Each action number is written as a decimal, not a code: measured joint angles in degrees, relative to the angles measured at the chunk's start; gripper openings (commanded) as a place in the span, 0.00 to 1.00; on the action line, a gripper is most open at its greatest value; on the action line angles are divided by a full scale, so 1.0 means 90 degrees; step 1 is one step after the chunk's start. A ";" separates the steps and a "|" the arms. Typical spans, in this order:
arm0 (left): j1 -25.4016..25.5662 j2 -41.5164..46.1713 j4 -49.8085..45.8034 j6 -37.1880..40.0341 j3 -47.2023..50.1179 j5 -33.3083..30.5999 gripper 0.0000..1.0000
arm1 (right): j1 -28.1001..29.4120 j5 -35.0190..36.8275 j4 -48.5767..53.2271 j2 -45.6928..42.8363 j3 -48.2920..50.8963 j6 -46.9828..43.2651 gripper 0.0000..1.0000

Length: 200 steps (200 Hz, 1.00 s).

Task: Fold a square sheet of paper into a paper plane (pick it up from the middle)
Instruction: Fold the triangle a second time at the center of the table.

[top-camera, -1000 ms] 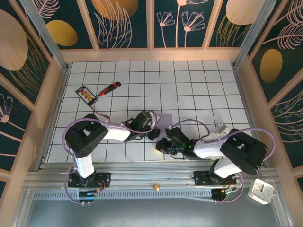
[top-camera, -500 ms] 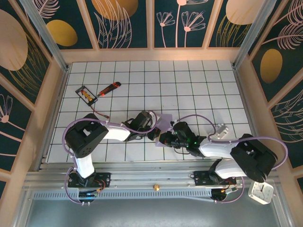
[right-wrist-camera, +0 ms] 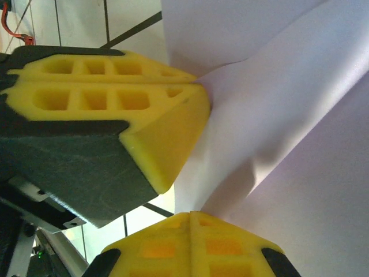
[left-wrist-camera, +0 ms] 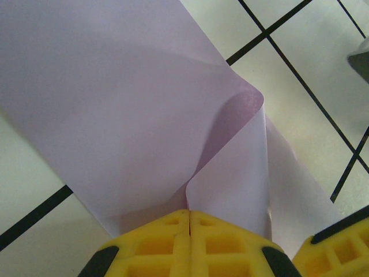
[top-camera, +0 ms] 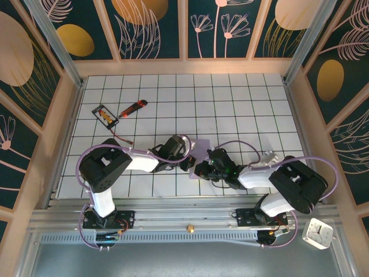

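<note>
Left hand [left-wrist-camera: 189,214] clenched on a pinched ridge of the square sheet of paper [left-wrist-camera: 115,104]; right hand [right-wrist-camera: 190,218] clamped on the same ridge just beside it; paper tents off the counter [left-wrist-camera: 300,69] ahead of both fingertips, probably to seat the centre crease.

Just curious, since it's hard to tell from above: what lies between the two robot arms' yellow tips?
A thin pale lavender sheet of paper, buckled and pinched by both pairs of shut jaws, clearest in the two wrist views.
</note>
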<state>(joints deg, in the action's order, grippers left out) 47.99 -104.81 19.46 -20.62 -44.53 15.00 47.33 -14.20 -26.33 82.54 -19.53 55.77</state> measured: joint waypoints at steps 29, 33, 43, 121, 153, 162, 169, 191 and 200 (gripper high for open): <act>0.0000 0.0000 -0.0005 0.0000 -0.0005 0.0000 0.00 | 0.0002 -0.0066 -0.0051 0.0148 0.0002 0.0002 0.00; 0.0000 0.0000 -0.0007 0.0000 -0.0005 0.0000 0.00 | 0.0010 -0.0078 -0.0053 0.0165 0.0002 0.0005 0.00; 0.0000 0.0000 -0.0010 0.0000 -0.0005 0.0000 0.00 | 0.0032 -0.0085 -0.0053 0.0170 0.0002 0.0005 0.00; 0.0000 0.0000 -0.0015 0.0000 -0.0005 0.0010 0.00 | 0.0636 -0.0022 0.0119 0.0221 -0.0119 0.0015 0.00; 0.0000 0.0000 -0.0015 0.0000 -0.0005 0.0010 0.00 | 0.0833 -0.0046 0.0376 0.0068 -0.0124 0.0027 0.00; 0.0000 0.0000 -0.0015 0.0000 -0.0005 0.0010 0.00 | 0.0852 -0.0066 0.0529 -0.0070 -0.0100 0.0029 0.00; 0.0000 0.0000 -0.0015 0.0000 -0.0005 0.0010 0.00 | 0.0852 -0.0073 0.0619 -0.0204 -0.0083 0.0029 0.00; 0.0000 0.0000 -0.0015 0.0000 -0.0005 0.0007 0.00 | 0.0767 -0.0024 0.0617 -0.0546 -0.0075 0.0085 0.00; 0.0000 0.0000 -0.0015 0.0000 -0.0007 0.0007 0.00 | 0.0736 0.0002 0.0542 -0.0576 -0.0075 0.0136 0.00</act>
<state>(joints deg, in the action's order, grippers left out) 47.99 -104.81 19.33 -20.62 -44.60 15.07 53.95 -14.17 -21.45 77.36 -20.21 56.99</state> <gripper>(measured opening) 0.056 0.057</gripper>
